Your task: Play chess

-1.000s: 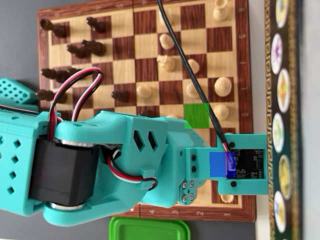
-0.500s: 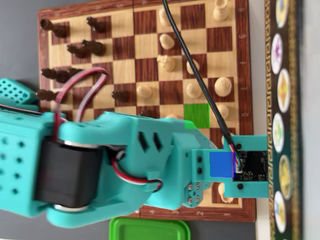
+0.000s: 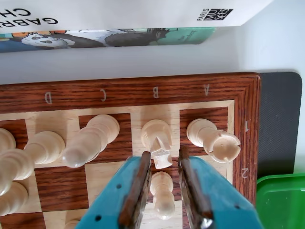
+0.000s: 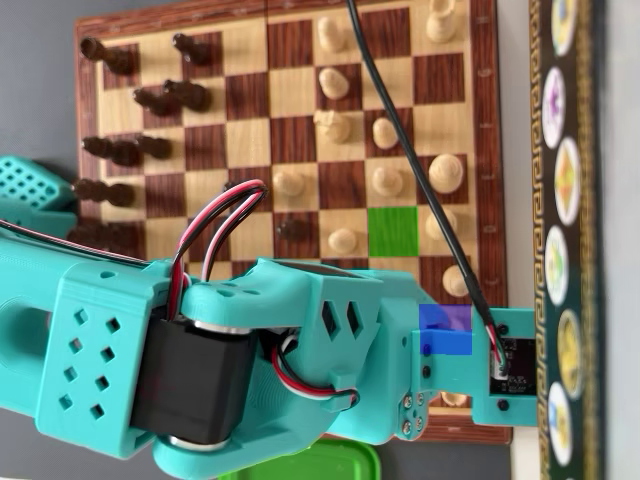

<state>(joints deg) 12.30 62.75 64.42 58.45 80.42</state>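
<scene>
Two teal fingers of my gripper (image 3: 162, 191) stand apart at the bottom centre of the wrist view, straddling a pale pawn (image 3: 163, 193) without clearly touching it. Just above it, a white knight (image 3: 157, 138) stands on the chessboard (image 3: 143, 93).

The chessboard (image 4: 300, 100) is chequered in dark reddish-brown and pale cream wood, with a brown border bearing faint pale letters. The light pieces (image 3: 88, 140) are cream; the dark pieces (image 4: 160, 97) are deep brown. One square (image 4: 392, 230) is bright green, another (image 4: 445, 330) blue. The arm (image 4: 300, 350) is teal with a black motor and red, black and white wires. The fingers (image 3: 138, 191) are teal with brown inner faces. A green container (image 3: 281, 202) sits on the grey bench (image 4: 35, 90).
</scene>
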